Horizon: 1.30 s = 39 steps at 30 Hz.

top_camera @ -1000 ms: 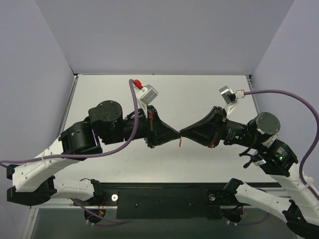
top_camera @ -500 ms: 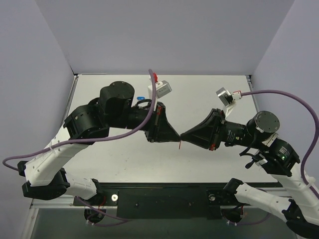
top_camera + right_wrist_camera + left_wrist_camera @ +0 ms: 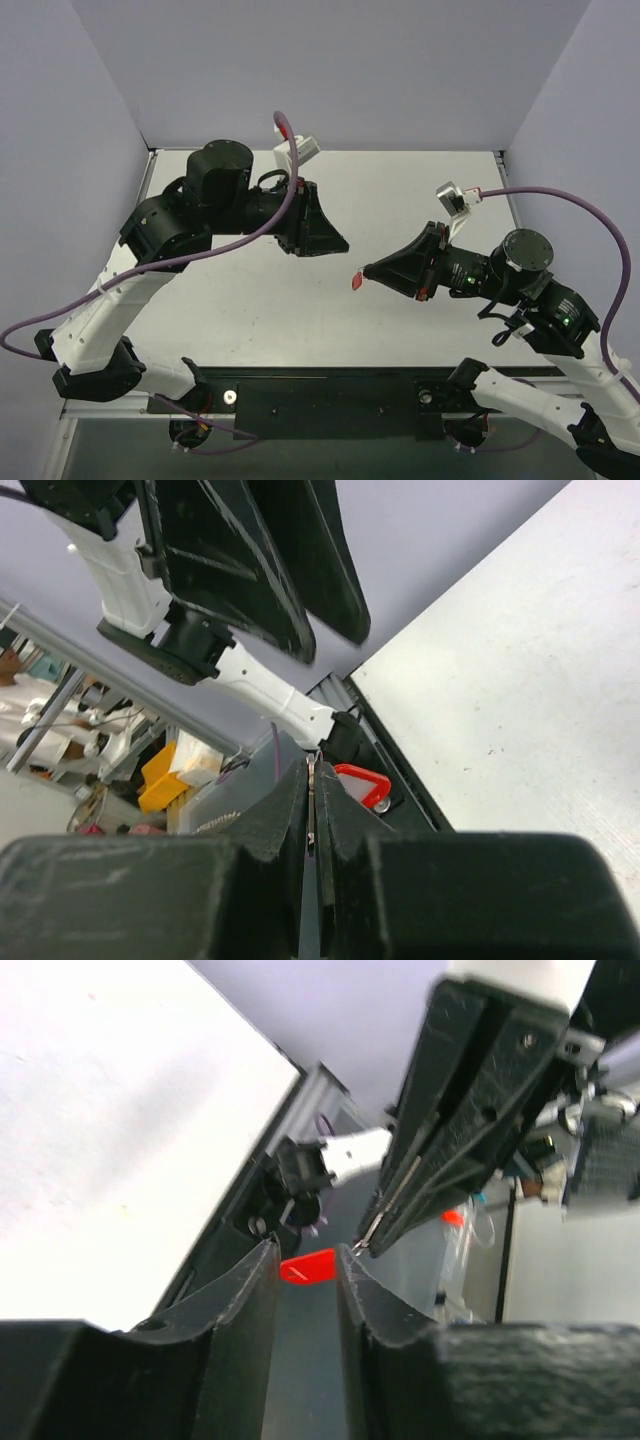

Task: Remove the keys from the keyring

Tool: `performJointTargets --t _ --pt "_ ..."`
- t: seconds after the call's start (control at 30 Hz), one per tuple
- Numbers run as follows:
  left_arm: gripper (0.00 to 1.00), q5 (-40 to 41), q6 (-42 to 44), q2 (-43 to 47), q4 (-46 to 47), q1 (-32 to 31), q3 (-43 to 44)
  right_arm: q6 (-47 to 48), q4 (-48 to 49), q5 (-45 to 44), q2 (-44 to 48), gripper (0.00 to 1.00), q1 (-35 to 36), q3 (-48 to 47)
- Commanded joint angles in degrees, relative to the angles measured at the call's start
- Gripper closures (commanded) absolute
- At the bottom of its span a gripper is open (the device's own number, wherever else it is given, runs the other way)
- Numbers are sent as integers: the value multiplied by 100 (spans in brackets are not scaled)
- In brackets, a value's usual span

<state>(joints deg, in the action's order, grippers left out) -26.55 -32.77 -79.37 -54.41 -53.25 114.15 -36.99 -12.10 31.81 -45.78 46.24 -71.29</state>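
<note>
The keyring (image 3: 357, 283) hangs in the air above the table (image 3: 420, 200), off the very tip of the right gripper (image 3: 368, 271). What shows of it is mostly its red tag (image 3: 362, 783), dangling free just beyond the fingertips and touching nothing else. The ring itself is too small to make out from above.

In the right wrist view a thin silver edge (image 3: 311, 780) runs down the seam between the two black fingers, and this looks like the key seen edge-on. The fingers hide nearly all of it, so how it joins the ring cannot be told. The right gripper is clamped tight on that sliver of metal – its jaws meet with no gap but the metal's own thickness.

The left gripper (image 3: 340, 243) stands apart from it, up and to the left, with its arm raised over the table. Its fingers (image 3: 250, 1300) are a little parted and hold nothing. In the left wrist view the tag (image 3: 308, 1266) shows through the slot between them, well beyond the tips, with the right gripper (image 3: 358, 1248) slanting down to it from the upper right.

A purple cable (image 3: 560, 190) loops over the right arm, another trails off the left, and a black rail (image 3: 330, 400) runs along the near edge between the arm bases
</note>
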Motion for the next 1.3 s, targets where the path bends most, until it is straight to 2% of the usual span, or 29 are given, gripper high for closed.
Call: performJointTargets --t 0.0,0.1,0.13,0.23,0.27,0.33,0.53,0.67,0.73,0.8,0.83,0.93,1.07,1.1,1.27 --pt "58 886 -159 413 606 236 266 -115 321 -1017 341 100 52 228" --pt "52 1344 -377 790 1045 237 -276 -247 419 -1510 412 100 52 299" --pt "51 1493 -457 888 1473 237 -479 -291 419 -1833 447 100 43 326" --pt "50 1652 -1062 1729 2749 237 -2012 -501 218 -2634 482 100 43 309" --pt "50 1774 -1169 2011 3413 237 -2298 -589 -105 -3115 439 100 52 195" --pt "50 1889 -1442 2363 4092 237 -3107 -764 -798 -3862 289 100 43 -113" --pt "51 2144 -1723 2759 4772 228 -3996 -1441 -3136 -5297 -291 100 -9 -1044" --pt "53 2601 -2066 3076 5160 219 -4611 -2074 -3484 -5747 -204 100 -27 -835" --pt "53 2602 -2075 3069 5213 219 -4613 -1962 -3344 -5442 -194 100 -88 -738" --pt "53 2401 -1909 2920 5047 219 -4385 -1586 -2652 -4687 -177 100 -115 -589" --pt "53 2191 -1760 2867 4907 219 -4279 -1470 -1866 -4032 -64 100 -124 -353" --pt "54 1890 -1539 2638 4764 219 -3954 -1276 -901 -3000 43 100 -168 -17" --pt "57 1539 -1574 2637 5351 210 -4058 -1222 -216 -1575 -325 100 -247 -149" --pt "59 1469 -1574 2646 5353 210 -4076 -1301 204 -1173 -344 100 -212 -131" --pt "60 1319 -1705 2681 6195 167 -4269 -1460 1577 -511 -291 100 -115 18"
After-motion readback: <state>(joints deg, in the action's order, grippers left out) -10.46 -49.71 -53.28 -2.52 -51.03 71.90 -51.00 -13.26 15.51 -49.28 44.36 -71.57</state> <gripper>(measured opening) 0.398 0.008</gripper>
